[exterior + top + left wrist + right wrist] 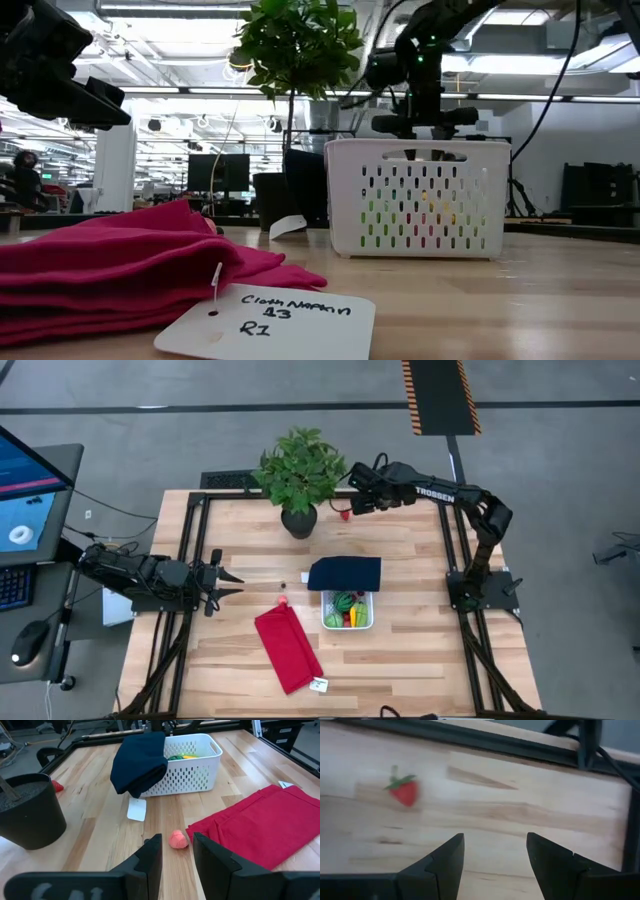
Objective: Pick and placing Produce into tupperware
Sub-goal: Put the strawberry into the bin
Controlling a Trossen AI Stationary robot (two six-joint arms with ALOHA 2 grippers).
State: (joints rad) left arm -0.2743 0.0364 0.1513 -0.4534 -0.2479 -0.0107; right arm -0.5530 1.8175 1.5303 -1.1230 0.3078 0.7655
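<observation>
Pale wooden planks make up the tabletop (400, 660), framed by a dark rail, with a potted plant (298, 475) at the upper middle of the high view and a red cloth (288, 650) with a paper tag at lower centre. The white perforated container (347, 609) sits just right of centre, already holding green, orange and yellow produce, and a navy cloth-like cover (345, 573) drapes over its far rim.

The right gripper (352, 498) hovers at the upper middle beside the plant, fingers (445, 865) apart and empty. The strawberry (404, 791) lies on the wood off to one side of the gap rather than between the fingers; closing from here would likely miss it or knock it toward the plant pot.

The left gripper (232, 582) waits at the left of the tabletop, fingers (152, 857) parted with nothing held. A small pink-red fruit (178, 840) lies just ahead of the tips, near the cloth edge. A low approach could push it under the cloth.
</observation>
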